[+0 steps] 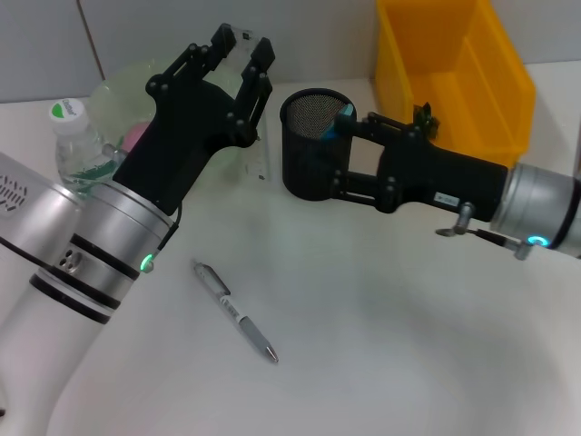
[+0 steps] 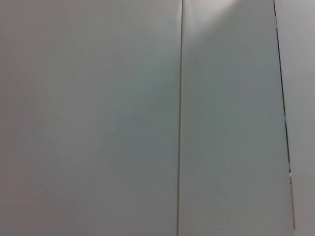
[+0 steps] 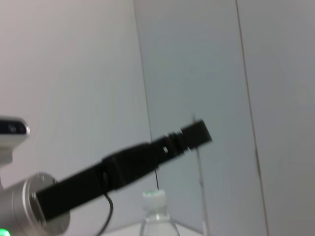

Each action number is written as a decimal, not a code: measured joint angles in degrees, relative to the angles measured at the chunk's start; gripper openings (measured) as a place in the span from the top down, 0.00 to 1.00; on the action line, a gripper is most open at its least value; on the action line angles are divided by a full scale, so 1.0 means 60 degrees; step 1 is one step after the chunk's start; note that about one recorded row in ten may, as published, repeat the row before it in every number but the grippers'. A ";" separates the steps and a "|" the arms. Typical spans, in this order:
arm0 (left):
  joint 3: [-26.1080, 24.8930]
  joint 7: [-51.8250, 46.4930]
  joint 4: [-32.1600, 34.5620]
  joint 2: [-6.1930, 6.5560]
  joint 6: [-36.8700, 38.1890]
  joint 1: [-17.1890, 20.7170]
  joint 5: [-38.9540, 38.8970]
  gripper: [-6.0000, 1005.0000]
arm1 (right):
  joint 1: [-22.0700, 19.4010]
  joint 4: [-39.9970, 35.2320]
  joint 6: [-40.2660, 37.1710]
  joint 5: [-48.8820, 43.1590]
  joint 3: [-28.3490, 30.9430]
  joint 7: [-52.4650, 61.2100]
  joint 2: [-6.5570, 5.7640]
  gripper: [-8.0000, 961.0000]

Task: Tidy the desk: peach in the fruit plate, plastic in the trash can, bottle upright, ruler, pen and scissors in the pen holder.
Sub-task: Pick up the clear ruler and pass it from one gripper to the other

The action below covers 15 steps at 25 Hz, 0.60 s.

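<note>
Left tool (image 1: 242,47) is hovering fingers apart, raised above the fruit plate (image 1: 123,91); right tool (image 1: 343,118) is reaching over the pen holder (image 1: 313,145), open and holding nothing; pen (image 1: 234,311) is lying on the surface (image 1: 381,345).

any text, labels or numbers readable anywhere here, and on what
None can be read.
White sticker on the right arm by the right pincer: print too small to read.
Bottle: label too blurred to read; green mark on its cap, no letters made out.
Pen: no legible print.

Left hand (image 1: 243,47) raised, fingers apart; right hand (image 1: 343,118) low, reaching leftward.
</note>
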 joint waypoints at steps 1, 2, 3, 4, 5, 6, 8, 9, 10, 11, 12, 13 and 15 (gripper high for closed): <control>0.0054 0.0004 0.0004 0.0000 0.0000 -0.0010 -0.0021 0.61 | 0.0101 0.0189 -0.0001 0.0123 -0.0015 -0.0153 0.0004 0.30; 0.0087 0.0025 0.0009 0.0001 0.0001 -0.0018 -0.0042 0.61 | 0.0213 0.0423 -0.0005 0.0233 -0.0011 -0.0362 0.0009 0.30; 0.0138 0.0058 0.0020 0.0000 0.0003 -0.0028 -0.0062 0.61 | 0.0323 0.0629 -0.0007 0.0311 0.0008 -0.0535 0.0015 0.30; 0.0182 0.0110 0.0039 0.0001 0.0013 -0.0030 -0.0066 0.61 | 0.0439 0.0813 -0.0006 0.0353 0.0029 -0.0693 0.0022 0.30; 0.0204 0.0135 0.0048 0.0001 0.0019 -0.0030 -0.0067 0.61 | 0.0547 0.0977 0.0016 0.0372 0.0050 -0.0798 0.0029 0.30; 0.0242 0.0166 0.0059 0.0001 0.0031 -0.0031 -0.0068 0.61 | 0.0653 0.1145 0.0044 0.0412 0.0064 -0.0912 0.0033 0.30; 0.0291 0.0171 0.0059 0.0000 0.0046 -0.0033 -0.0069 0.61 | 0.0821 0.1456 0.0102 0.0602 0.0068 -0.1151 0.0037 0.30; 0.0291 0.0171 0.0060 0.0001 0.0046 -0.0034 -0.0073 0.61 | 0.0898 0.1646 0.0139 0.0792 0.0068 -0.1334 0.0042 0.30; 0.0294 0.0171 0.0060 0.0000 0.0045 -0.0035 -0.0073 0.61 | 0.0943 0.1764 0.0166 0.0964 0.0064 -0.1474 0.0045 0.30; 0.0295 0.0171 0.0061 0.0001 0.0043 -0.0036 -0.0074 0.61 | 0.0996 0.1904 0.0192 0.1143 0.0058 -0.1622 0.0049 0.30; 0.0296 0.0171 0.0065 0.0000 0.0043 -0.0036 -0.0074 0.61 | 0.1040 0.2009 0.0212 0.1271 0.0057 -0.1729 0.0054 0.30; 0.0298 0.0171 0.0068 0.0000 0.0043 -0.0034 -0.0077 0.61 | 0.1082 0.2081 0.0218 0.1340 0.0063 -0.1781 0.0055 0.30; 0.0300 0.0171 0.0072 0.0000 0.0043 -0.0030 -0.0084 0.61 | 0.1159 0.2187 0.0240 0.1382 0.0086 -0.1816 0.0061 0.31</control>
